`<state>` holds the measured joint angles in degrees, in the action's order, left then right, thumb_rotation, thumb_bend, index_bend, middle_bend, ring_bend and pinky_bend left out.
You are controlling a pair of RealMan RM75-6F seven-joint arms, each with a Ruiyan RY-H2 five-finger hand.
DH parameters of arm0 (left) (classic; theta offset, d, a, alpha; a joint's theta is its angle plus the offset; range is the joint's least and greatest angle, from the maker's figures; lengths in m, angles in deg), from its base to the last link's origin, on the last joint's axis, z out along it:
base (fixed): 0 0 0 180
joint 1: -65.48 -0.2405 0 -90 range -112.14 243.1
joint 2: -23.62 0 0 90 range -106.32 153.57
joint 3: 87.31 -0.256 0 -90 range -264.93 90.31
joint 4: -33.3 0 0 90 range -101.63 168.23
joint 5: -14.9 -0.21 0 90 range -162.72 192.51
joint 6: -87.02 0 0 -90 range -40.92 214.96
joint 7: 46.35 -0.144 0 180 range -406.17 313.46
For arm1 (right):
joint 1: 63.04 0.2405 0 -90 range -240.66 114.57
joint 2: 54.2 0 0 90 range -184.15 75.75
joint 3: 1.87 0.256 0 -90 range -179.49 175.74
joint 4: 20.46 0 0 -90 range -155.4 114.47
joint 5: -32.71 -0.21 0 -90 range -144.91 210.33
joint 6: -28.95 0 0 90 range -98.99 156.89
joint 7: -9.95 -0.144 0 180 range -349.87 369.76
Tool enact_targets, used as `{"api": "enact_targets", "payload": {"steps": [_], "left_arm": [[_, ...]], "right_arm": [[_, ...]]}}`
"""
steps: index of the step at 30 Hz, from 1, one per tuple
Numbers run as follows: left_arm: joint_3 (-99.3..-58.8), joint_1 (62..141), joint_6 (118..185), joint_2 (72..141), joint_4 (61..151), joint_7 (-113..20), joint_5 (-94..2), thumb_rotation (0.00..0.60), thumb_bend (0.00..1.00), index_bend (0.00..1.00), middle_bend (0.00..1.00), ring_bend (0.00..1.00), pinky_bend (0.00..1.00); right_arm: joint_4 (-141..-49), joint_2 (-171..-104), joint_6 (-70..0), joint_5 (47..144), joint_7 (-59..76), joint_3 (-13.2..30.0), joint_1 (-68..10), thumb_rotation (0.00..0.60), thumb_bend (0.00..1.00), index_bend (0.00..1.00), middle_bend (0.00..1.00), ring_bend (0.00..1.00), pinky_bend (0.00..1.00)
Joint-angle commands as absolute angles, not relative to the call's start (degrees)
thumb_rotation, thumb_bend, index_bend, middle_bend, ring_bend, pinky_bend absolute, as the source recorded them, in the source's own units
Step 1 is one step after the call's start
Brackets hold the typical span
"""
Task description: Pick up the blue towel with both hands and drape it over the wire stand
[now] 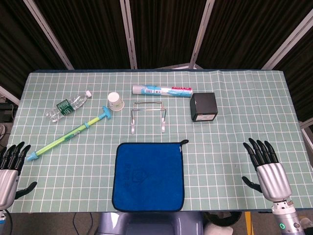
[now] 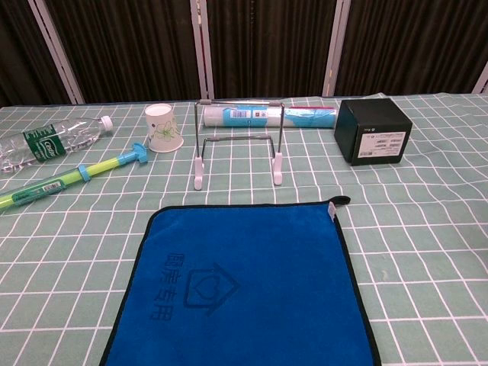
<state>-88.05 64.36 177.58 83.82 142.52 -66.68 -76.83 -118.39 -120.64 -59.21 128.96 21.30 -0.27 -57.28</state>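
Note:
The blue towel (image 1: 148, 176) (image 2: 240, 301) lies flat and square at the table's front middle, with a black edge and a small loop at its far right corner. Just behind it stands the wire stand (image 1: 148, 116) (image 2: 238, 145), upright on white feet. My left hand (image 1: 11, 169) hovers at the front left edge, fingers spread, holding nothing. My right hand (image 1: 266, 169) hovers at the front right, fingers spread too, well clear of the towel. The chest view shows neither hand.
Behind the stand lies a long wrapped roll, and a paper cup (image 1: 115, 102) stands to the left of the stand. A black box (image 1: 204, 106) sits to the right. A plastic bottle (image 1: 68, 105) and a long green-blue stick (image 1: 68, 134) lie at the left. A green grid mat (image 1: 234, 142) covers the table.

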Motion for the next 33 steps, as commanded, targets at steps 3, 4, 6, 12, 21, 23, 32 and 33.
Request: {"api": "enact_targets", "payload": {"steps": [3, 4, 6, 12, 21, 23, 32, 33], "left_arm": [[-87.93, 64.41, 177.33, 83.98, 142.35, -66.76, -76.37, 0.600, 0.00, 0.00, 0.00, 0.00, 0.00], [-87.91, 64.41, 177.31, 83.99, 142.38, -66.83, -76.27, 0.600, 0.00, 0.00, 0.00, 0.00, 0.00], [-87.72, 64.45, 177.50, 84.06, 142.55, -67.15, -76.38, 0.600, 0.00, 0.00, 0.00, 0.00, 0.00], [-87.04, 65.14, 176.72, 84.86, 142.73, -68.69, -75.64, 0.600, 0.00, 0.00, 0.00, 0.00, 0.00], [-84.80, 66.81, 174.39, 87.11, 142.75, -73.07, -70.33, 0.600, 0.00, 0.00, 0.00, 0.00, 0.00], [-84.31, 67.11, 174.08, 87.51, 142.68, -73.97, -69.05, 0.600, 0.00, 0.00, 0.00, 0.00, 0.00], [-83.54, 67.64, 173.72, 88.01, 142.04, -75.05, -65.90, 0.600, 0.00, 0.00, 0.00, 0.00, 0.00], [-83.56, 67.69, 173.65, 88.02, 141.96, -75.05, -65.68, 0.600, 0.00, 0.00, 0.00, 0.00, 0.00]], "right_arm": [[-118.56, -120.56, -57.88, 128.69, 20.65, -0.66, -56.88, 0.600, 0.00, 0.00, 0.00, 0.00, 0.00], [-118.55, -120.61, -57.39, 128.74, 20.39, -0.80, -56.68, 0.600, 0.00, 0.00, 0.00, 0.00, 0.00], [-118.56, -121.08, -55.16, 129.12, 19.77, -1.25, -55.54, 0.600, 0.00, 0.00, 0.00, 0.00, 0.00], [-114.19, -124.40, -45.30, 134.01, 16.09, -1.28, -47.21, 0.600, 0.00, 0.00, 0.00, 0.00, 0.00], [-100.85, -134.29, -36.14, 144.97, 6.28, -1.98, -32.52, 0.600, 0.00, 0.00, 0.00, 0.00, 0.00], [-97.86, -136.48, -35.86, 146.42, 5.55, -1.98, -30.34, 0.600, 0.04, 0.00, 0.00, 0.00, 0.00], [-90.95, -141.27, -30.69, 147.38, 10.77, -2.72, -24.19, 0.600, 0.11, 0.03, 0.00, 0.00, 0.00], [-90.37, -141.63, -30.47, 147.34, 11.20, -3.07, -23.84, 0.600, 0.11, 0.03, 0.00, 0.00, 0.00]]}}
